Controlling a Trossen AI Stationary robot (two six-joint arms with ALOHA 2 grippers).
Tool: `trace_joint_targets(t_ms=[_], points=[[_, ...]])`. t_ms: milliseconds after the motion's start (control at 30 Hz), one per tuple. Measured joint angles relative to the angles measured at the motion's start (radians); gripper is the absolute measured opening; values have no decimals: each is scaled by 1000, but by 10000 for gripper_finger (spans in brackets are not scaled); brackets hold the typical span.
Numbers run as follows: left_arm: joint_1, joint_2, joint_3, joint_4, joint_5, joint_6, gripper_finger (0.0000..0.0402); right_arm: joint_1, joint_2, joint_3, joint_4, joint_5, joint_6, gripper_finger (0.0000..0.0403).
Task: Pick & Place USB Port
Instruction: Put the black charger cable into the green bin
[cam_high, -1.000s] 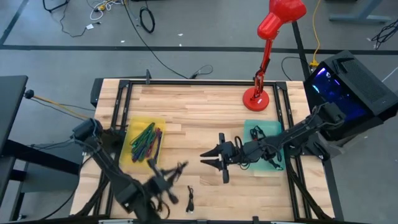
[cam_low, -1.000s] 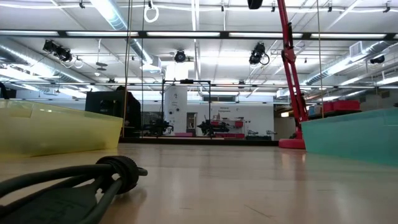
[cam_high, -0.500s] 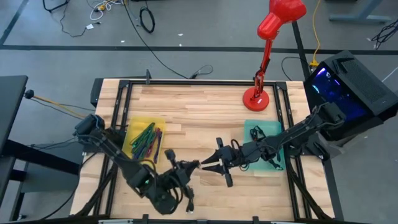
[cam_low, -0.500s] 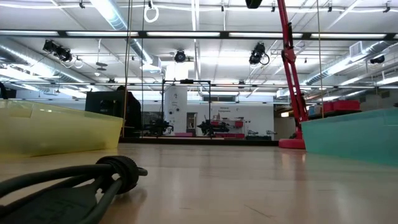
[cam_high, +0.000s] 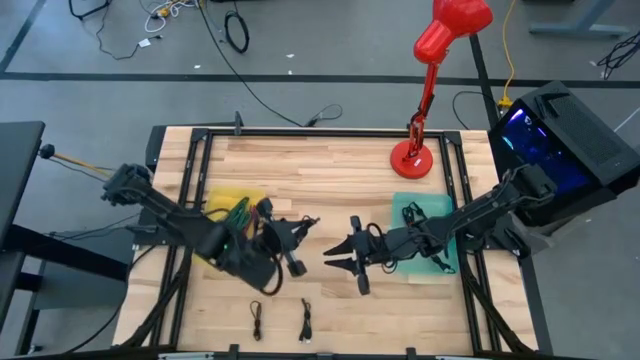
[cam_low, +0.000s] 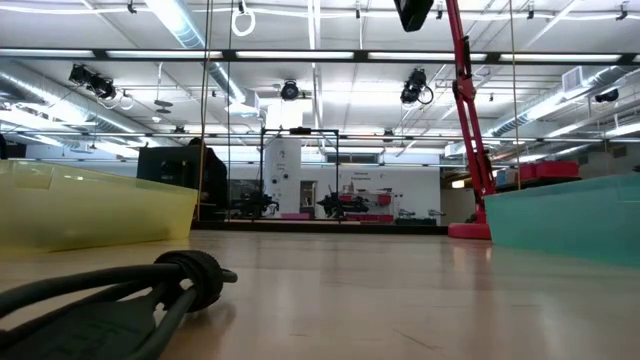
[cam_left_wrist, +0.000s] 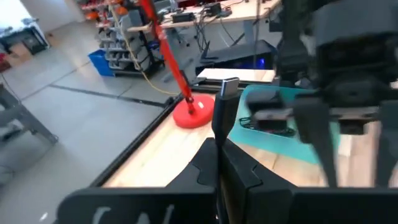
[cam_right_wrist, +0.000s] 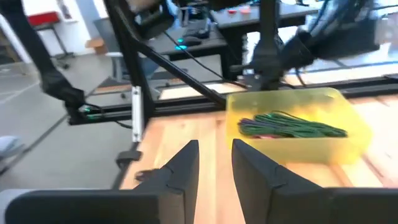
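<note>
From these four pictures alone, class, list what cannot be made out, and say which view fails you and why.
- Left gripper: the high view is too small to tell whether the cable connector is gripped or not, but the left wrist view shows it held.
- Teal bin: the right arm covers most of its contents in the high view.
- Two black cables near the table's front edge: too small to tell plug type.

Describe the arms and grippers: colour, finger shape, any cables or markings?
Both arms are dark, near black, built of slim jointed links. The left gripper and right gripper each end in two flat black fingers that taper toward the tip. Thin dark cables run along the right arm. No markings are legible.
</note>
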Motion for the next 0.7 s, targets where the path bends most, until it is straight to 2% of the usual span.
trace_joint_targets(t_ms=[100, 200, 267, 367, 400, 533, 700], points=[[10, -62, -162, 179, 30, 35, 4, -3, 0, 0, -23, 4, 0, 99], [15, -141, -325, 507, 128, 170, 4, -10, 0, 0, -24, 4, 0, 99], [14, -201, -437, 755, 223, 249, 4, -16, 0, 0, -32, 15, 5, 99], [11, -260, -569, 1061, 425, 323, 4, -24, 0, 1, -58, 54, 7, 99], [2, -272, -600, 1116, 443, 348, 4, -27, 0, 1, -59, 63, 7, 99], [-35, -277, -678, 1198, 386, 373, 4, -37, 0, 1, 6, 42, 3, 99], [-25, -241, -686, 1273, 418, 388, 4, -46, 7, 1, 116, 7, 7, 99]])
